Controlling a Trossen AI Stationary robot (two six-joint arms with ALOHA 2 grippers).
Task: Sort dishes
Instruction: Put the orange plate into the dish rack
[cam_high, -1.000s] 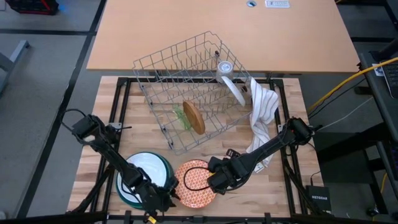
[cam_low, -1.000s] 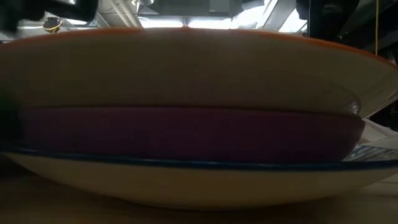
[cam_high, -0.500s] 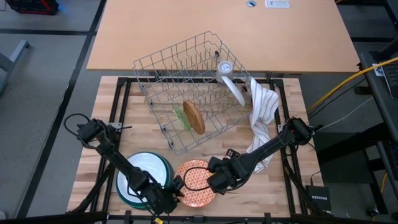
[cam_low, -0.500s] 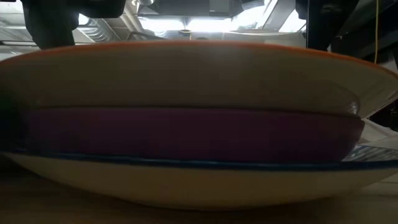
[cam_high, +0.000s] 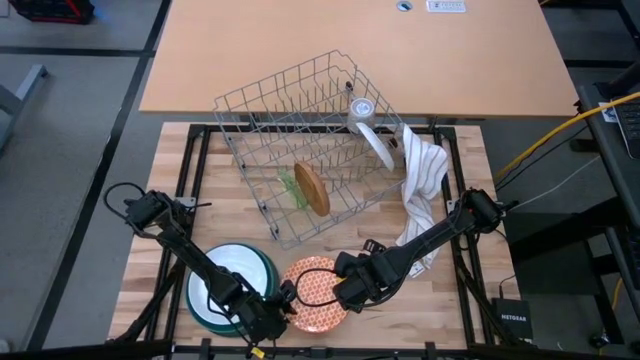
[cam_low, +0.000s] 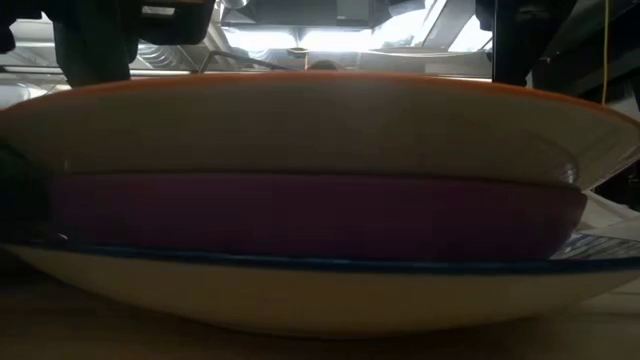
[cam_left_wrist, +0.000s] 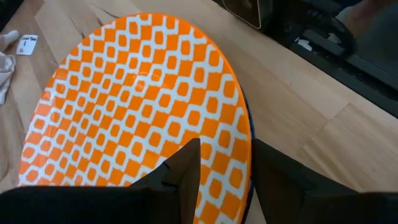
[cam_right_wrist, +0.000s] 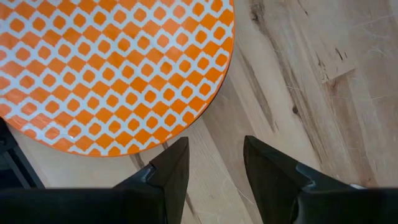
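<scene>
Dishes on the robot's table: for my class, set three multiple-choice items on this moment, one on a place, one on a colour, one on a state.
1. Where is the brown plate?
A. standing in the wire rack
B. on the striped cloth
C. flat on the table

2. Which colour lies directly under the orange-patterned plate in its stack?
A. green
B. purple
C. grey

3. How is the left gripper set?
A. shut on the cloth
B. fingers straddling the patterned plate's rim
C. raised over the rack

Answers: 1 A, it stands on edge between the wires. 2 B, the low view shows a purple plate beneath it. 3 B, the left wrist view shows one finger over the plate, one beyond its edge.
</scene>
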